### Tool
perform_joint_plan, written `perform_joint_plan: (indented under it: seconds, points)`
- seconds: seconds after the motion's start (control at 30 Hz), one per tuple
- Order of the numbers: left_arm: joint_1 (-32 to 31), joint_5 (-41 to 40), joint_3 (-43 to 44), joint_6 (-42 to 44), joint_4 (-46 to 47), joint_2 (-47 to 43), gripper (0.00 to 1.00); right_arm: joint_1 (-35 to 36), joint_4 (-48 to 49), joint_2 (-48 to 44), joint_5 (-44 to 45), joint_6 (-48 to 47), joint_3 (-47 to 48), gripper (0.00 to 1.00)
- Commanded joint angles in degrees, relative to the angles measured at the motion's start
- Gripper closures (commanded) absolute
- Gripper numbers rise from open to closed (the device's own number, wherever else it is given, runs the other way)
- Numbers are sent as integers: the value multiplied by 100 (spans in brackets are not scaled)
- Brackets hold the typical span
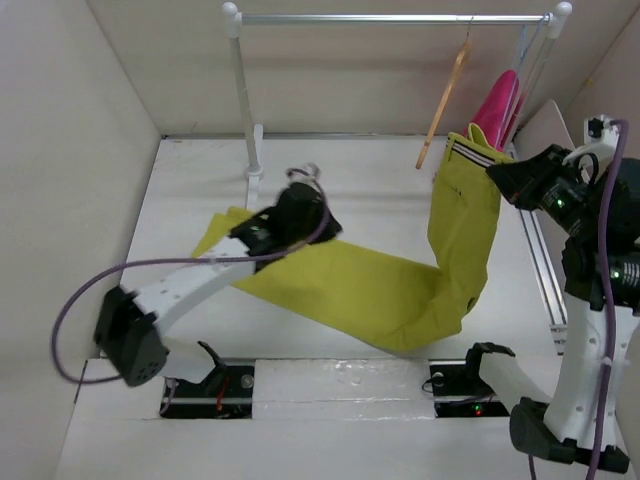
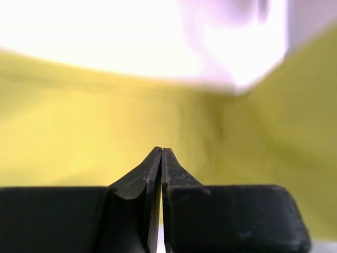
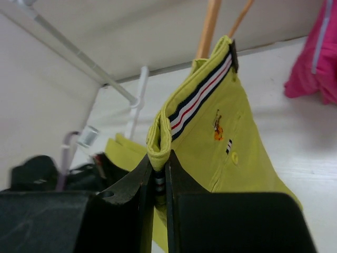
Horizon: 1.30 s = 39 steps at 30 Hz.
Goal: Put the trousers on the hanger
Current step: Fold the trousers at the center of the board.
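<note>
The yellow-green trousers lie across the table from the left and rise at the right. My right gripper is shut on their striped waistband and holds it up; the right wrist view shows the folded band pinched between my jaws and the trousers hanging beyond. The tan wooden hanger hangs by its hook from the rail, just left of the raised waistband, and its bars show behind the band. My left gripper is shut over the leg end; its closed tips are well above the yellow cloth.
A white-and-silver clothes rail spans the back, with its left post just behind my left gripper. A magenta-pink garment hangs at the rail's right end and also shows in the right wrist view. Walls enclose the table.
</note>
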Motion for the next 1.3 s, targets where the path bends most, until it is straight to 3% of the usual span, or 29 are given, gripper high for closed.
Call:
perform_joint_plan:
  seconds: [0.0, 0.1, 0.27, 0.33, 0.47, 0.67, 1.0, 1.13, 1.17, 1.27]
  points:
    - [903, -513, -536, 261, -283, -1364, 100, 312, 1773, 147, -687, 533, 89, 100]
    - [1783, -356, -669, 524, -450, -2051, 100, 611, 2380, 480, -854, 710, 158, 100]
    - [2286, -487, -275, 824, -916, -2228, 100, 2201, 2795, 1138, -232, 500, 598, 100]
    - [2504, -531, -204, 851, -987, -2210, 100, 3234, 2726, 1429, 522, 237, 729, 100]
    - [2935, -637, -55, 877, -1031, -2254, 100, 4337, 2637, 2141, 1929, -45, 985, 100]
    - [3980, -180, 86, 789, -1022, -2517, 100, 4813, 3112, 3327, 2449, 69, 1327, 100]
    - [4210, -180, 1105, 824, -1188, -2518, 100, 5666, 3314, 5200, 3328, 359, 2724, 100]
    - [4210, -573, 1335, 877, -1338, -2596, 100, 5973, 3280, 5806, 3267, 359, 3295, 100]
    - [4297, -775, 1335, 860, -1373, -2684, 100, 6218, 3114, 6408, 3154, 411, 3888, 100]
    - [4360, -838, 1405, 868, -1382, -2703, 100, 6473, 2946, 6886, 3118, 534, 4549, 100]
